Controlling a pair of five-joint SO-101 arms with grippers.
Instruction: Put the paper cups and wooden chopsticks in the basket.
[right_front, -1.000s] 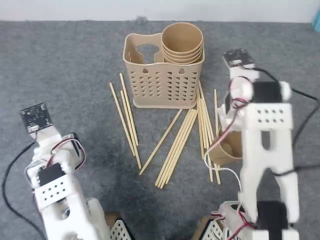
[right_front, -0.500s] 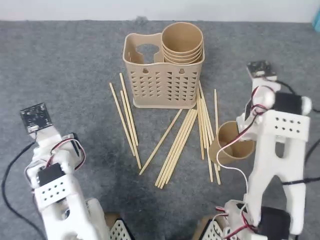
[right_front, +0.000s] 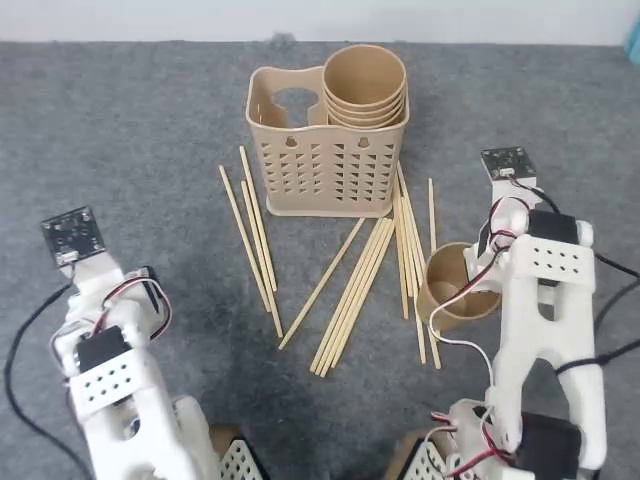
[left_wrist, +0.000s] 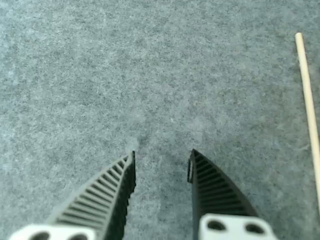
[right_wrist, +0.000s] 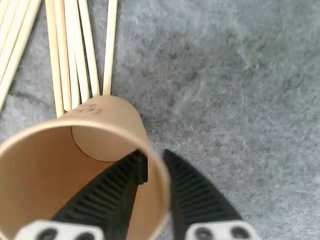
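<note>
Matt paper cup (right_wrist: 107, 127), bare wooden chopsticks (right_front: 350, 290), smooth basket (right_front: 320, 175) (apparently plastic), rough felt-like cloth (right_front: 130, 130) underneath.

High view: fixed camera off the arms, looking steeply down over the grey table (right_front: 120, 120); basket (right_front: 320, 170) at upper centre, both arms along the frame's lower edge.
Left wrist view: on the left arm, close to the table, facing down past the left gripper (left_wrist: 162, 151).
Right wrist view: on the right arm, very near, facing past the right gripper (right_wrist: 154, 154) into the paper cup (right_wrist: 50, 165).
Shared field: paper cup and adjoining chopsticks (right_wrist: 65, 50), right of centre in the high view.
</note>
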